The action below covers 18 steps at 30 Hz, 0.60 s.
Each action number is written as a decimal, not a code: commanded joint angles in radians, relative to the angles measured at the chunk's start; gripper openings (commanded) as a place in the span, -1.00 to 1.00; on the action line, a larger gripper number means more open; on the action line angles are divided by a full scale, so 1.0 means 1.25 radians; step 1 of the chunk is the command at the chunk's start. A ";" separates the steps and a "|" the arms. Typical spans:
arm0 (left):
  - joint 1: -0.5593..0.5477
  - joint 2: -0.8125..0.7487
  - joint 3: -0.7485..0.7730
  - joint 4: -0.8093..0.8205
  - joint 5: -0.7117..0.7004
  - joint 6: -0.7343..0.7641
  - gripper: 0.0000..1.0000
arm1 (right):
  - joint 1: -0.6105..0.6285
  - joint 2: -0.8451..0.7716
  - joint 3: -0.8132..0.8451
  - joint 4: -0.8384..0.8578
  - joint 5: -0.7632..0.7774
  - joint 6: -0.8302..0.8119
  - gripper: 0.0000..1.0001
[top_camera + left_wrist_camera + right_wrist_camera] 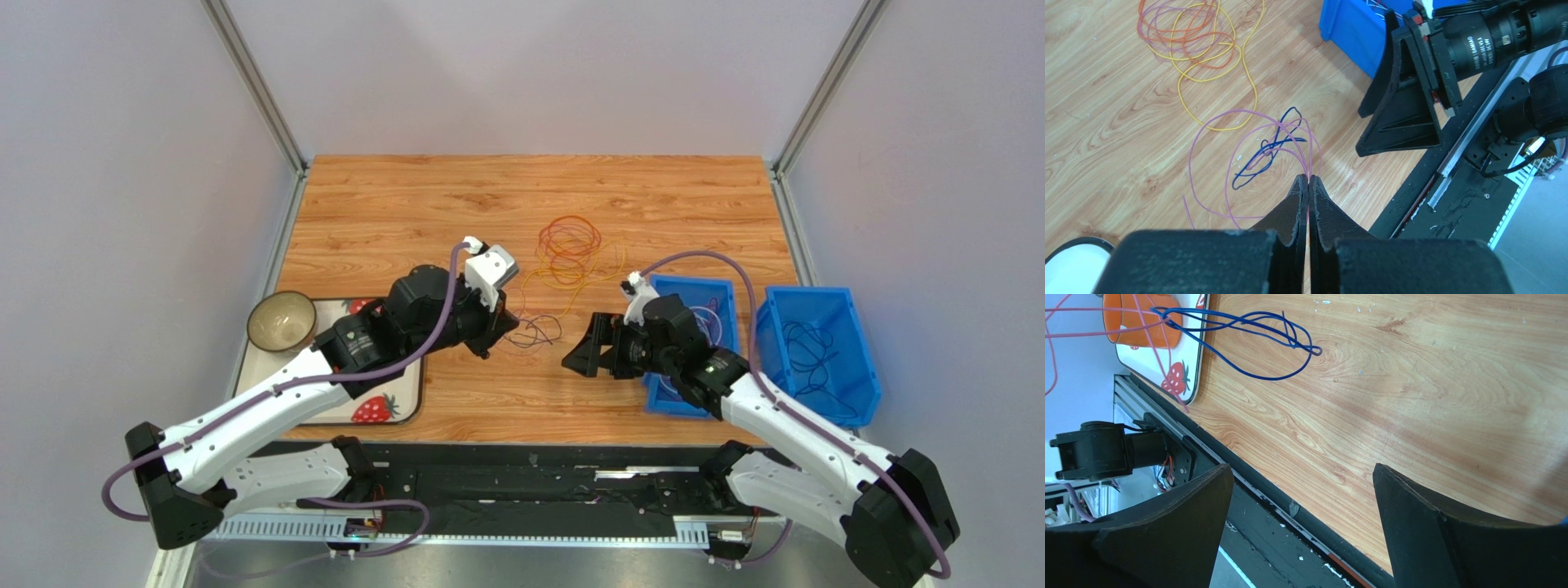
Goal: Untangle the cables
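"Between my two grippers lies the snag I'm working: a thin purple wire loop (1235,111) with a dark blue wire (1257,160) threaded through it, hanging above the wooden table (491,196)."

"Who's holding what?"

"My left gripper (1309,182) is pinched tight on the purple loop, right at the fingertips. My right gripper (1301,473) stands wide apart and empty, low over the wood, facing the blue wire."

"And the other cables?"

"A heap of orange and yellow loops (568,251) sits farther back. Whether its yellow strand touches the purple one, I can't tell. More wires lie in the blue plastic bin (726,289) beside my right arm."

"How do you part the pair cleanly?"

"I'd hold the left clamp steady and lift a touch so the purple goes taut. Then I'd take the blue wire on its free end, away from the crossing, and close fully, since it's hair-thin. After that, a slow draw toward the right. If the purple drags along, I'd stop and regrip rather than tug."
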 commanded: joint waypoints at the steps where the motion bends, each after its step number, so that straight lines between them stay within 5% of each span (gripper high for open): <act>1: 0.002 -0.034 0.048 -0.008 0.007 0.012 -1.00 | 0.010 0.034 0.004 0.124 -0.012 -0.061 0.76; 18: 0.002 -0.083 0.059 -0.020 0.018 0.002 -1.00 | 0.018 0.144 0.070 0.288 0.034 -0.104 0.82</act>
